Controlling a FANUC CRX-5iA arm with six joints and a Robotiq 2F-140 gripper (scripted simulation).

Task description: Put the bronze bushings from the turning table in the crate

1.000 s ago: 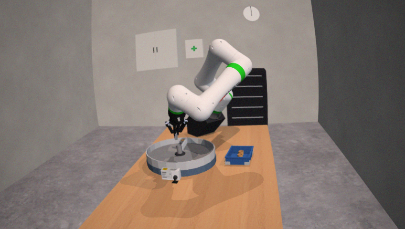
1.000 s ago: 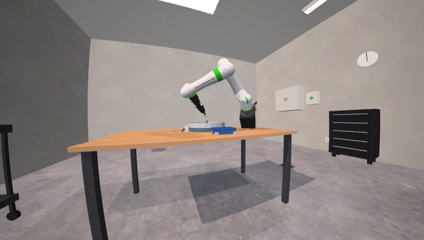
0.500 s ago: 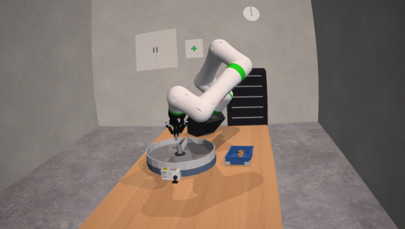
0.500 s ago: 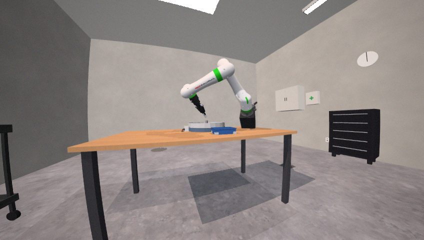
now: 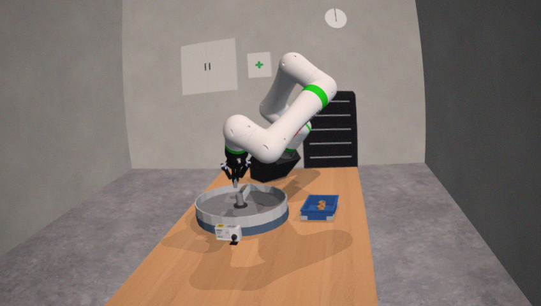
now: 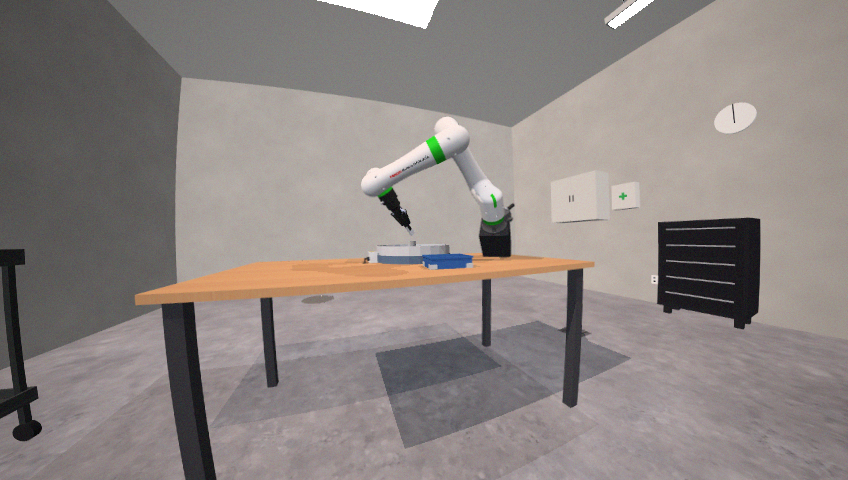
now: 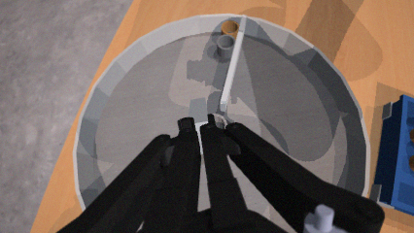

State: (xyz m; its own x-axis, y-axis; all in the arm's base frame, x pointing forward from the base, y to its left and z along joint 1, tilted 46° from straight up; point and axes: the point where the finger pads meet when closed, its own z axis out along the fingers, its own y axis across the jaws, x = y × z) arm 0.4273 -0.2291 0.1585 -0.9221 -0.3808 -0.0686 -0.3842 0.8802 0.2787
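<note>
My gripper (image 5: 235, 184) (image 6: 410, 230) (image 7: 199, 110), fingers together and holding 0 parts, hangs above the turning table (image 5: 242, 220) (image 6: 399, 258) (image 7: 76, 160). In the wrist view, 1 bronze bushing (image 7: 229, 28) lies beyond the fingertips, past 1 steel bushing (image 7: 224, 44), between rim and divider (image 7: 233, 70).

So there's one bronze bushing (image 7: 229, 28) upright on the turning table (image 5: 242, 220) (image 6: 395, 250) (image 7: 84, 123), a grey steel one (image 7: 224, 47) right beside it, plus orangey bronze bushings (image 5: 321, 204) inside the blue crate (image 5: 319, 215) (image 6: 447, 261) (image 7: 390, 155).
</note>
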